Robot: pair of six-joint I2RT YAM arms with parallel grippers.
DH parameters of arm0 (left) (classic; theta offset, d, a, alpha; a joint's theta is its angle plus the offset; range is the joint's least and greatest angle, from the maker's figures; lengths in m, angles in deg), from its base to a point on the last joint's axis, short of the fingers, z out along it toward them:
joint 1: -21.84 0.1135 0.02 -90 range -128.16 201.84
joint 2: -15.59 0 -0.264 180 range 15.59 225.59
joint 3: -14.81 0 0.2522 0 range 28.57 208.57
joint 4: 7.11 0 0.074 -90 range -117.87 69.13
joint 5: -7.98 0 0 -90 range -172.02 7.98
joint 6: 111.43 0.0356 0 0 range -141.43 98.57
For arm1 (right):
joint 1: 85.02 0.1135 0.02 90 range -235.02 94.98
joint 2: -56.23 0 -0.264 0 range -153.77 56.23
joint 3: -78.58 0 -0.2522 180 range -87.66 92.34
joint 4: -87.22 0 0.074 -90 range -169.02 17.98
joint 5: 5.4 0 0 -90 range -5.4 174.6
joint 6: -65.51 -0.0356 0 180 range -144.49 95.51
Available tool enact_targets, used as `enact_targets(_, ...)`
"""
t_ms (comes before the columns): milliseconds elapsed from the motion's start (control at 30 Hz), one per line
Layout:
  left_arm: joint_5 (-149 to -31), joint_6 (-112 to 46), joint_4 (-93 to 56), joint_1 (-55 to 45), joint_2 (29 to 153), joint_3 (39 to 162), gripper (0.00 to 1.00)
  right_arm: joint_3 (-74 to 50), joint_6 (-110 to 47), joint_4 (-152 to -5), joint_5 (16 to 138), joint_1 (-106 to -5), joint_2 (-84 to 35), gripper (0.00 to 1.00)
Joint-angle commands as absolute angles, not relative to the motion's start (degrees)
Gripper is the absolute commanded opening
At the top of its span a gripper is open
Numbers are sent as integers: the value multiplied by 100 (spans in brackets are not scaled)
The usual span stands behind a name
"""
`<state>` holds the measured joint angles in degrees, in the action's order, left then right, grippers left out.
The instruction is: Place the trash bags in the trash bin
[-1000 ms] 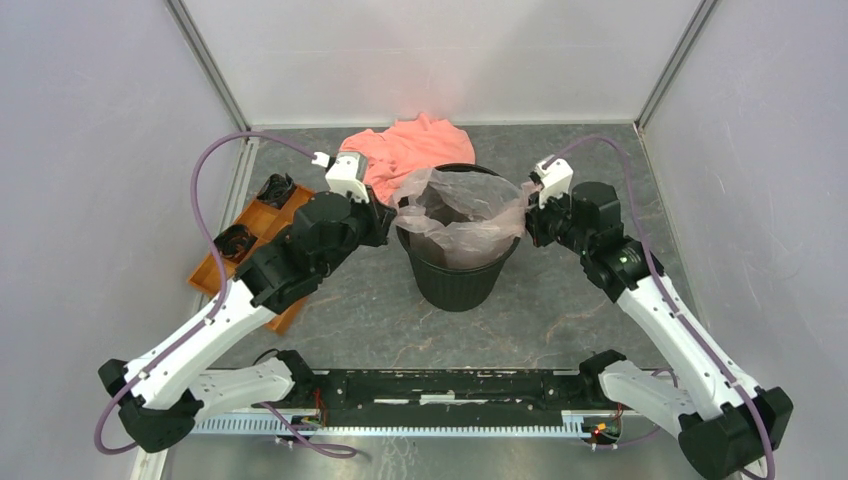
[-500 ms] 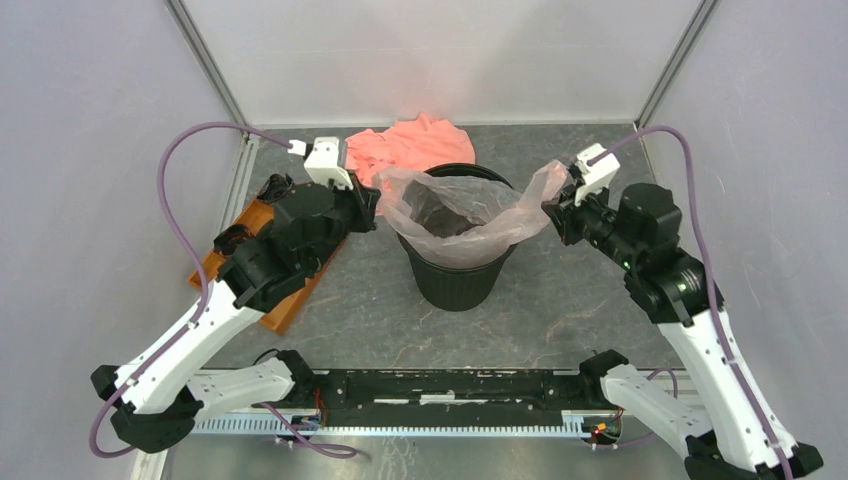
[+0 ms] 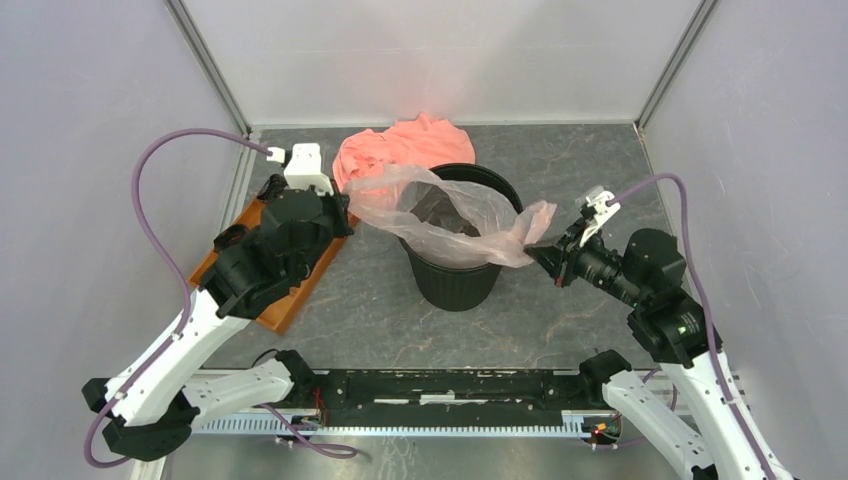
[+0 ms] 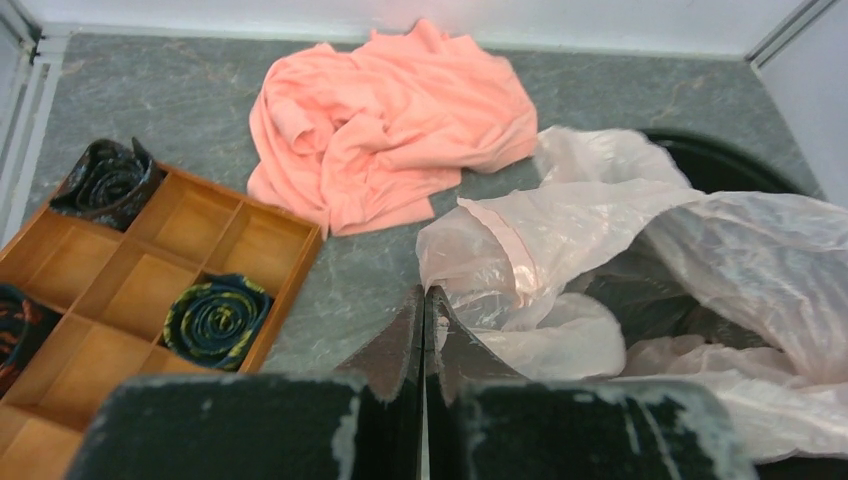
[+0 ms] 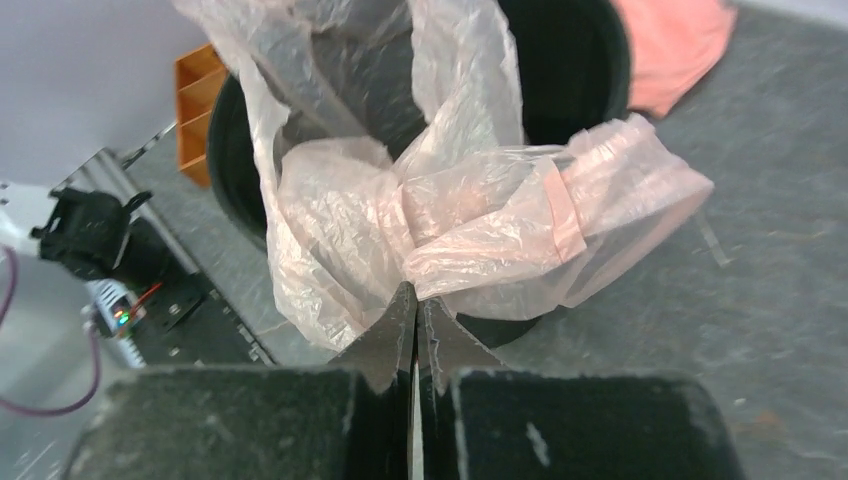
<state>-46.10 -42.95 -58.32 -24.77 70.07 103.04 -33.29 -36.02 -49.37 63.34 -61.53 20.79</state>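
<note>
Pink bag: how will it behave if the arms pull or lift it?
The bag looks very floppy: it crumples and sags over the bin rim. It is probably featherlight, being thin see-through film. Its glossy surface may slip from a pinch, and it might tear if pulled hard.

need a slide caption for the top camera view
Left gripper and right gripper pinch the trash bag and spread it over the trash bin; cloth behind, tray left.

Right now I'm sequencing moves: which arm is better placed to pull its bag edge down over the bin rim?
Right, likely. The right gripper pinches the trash bag where it already drapes outside the trash bin rim; the left gripper holds its edge stretched out sideways.
</note>
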Motion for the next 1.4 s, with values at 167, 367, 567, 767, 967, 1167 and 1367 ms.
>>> enact_targets(167,-4188,-4770,-6344,-2452,6586,9848,2,-3790,-4114,-4781,5795,-6161,2577,1)
enact_targets(367,-3980,-4890,-6567,-2447,6483,9760,2,-4068,-4045,-4588,5773,-6158,2724,1)
enact_targets(567,-4096,-5186,-6678,-2447,6344,9283,2,-4449,-4040,-4414,6054,-6158,2854,1)
enact_targets(767,-4259,-5283,-6421,-2447,6441,8826,2,-4929,-4143,-4682,6295,-6164,2920,1)
enact_targets(967,-4296,-5219,-5912,-2403,6774,8474,2,-5409,-4219,-5425,6899,-6157,2811,1)
enact_targets(1167,-4625,-5097,-5526,-2210,7058,8244,2,-5455,-3828,-5672,7405,-6159,2678,9)
enact_targets(1367,-5234,-4983,-4987,-2035,7219,8200,2,-5514,-3249,-5897,7922,-6164,2577,22)
